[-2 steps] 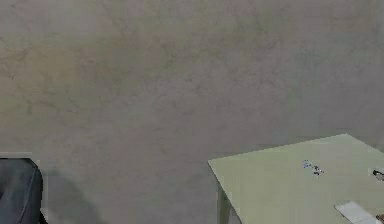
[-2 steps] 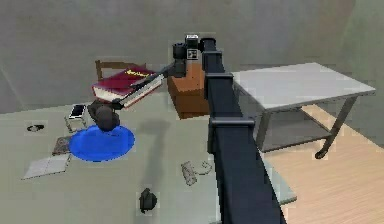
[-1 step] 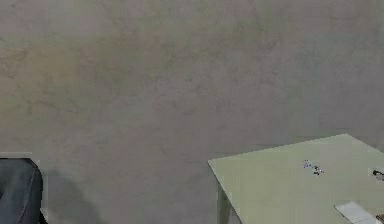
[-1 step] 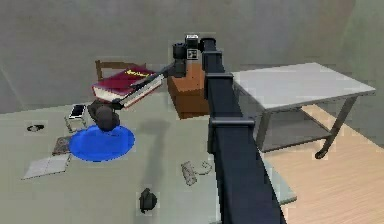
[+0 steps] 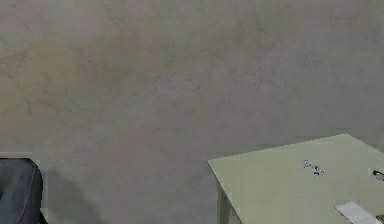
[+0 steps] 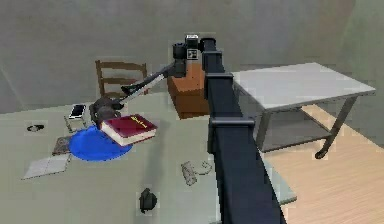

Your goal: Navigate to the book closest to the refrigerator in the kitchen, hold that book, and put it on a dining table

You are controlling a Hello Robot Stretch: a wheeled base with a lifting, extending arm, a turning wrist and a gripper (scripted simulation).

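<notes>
On the near part of the pale bench (image 6: 100, 195) lie a small dark object (image 6: 148, 200) and a paper sheet (image 6: 45, 166). Farther in, the red book (image 6: 131, 128) overlaps a blue plate (image 6: 93, 146), right at the gripper (image 6: 104, 110); I cannot tell whether the gripper grasps the book or has released it. If this is the set-down, the book is best laid flat on bare bench beside the plate, and the arm (image 6: 235, 150) then lifted straight up, clear of the brown box (image 6: 188, 96) beyond.
</notes>
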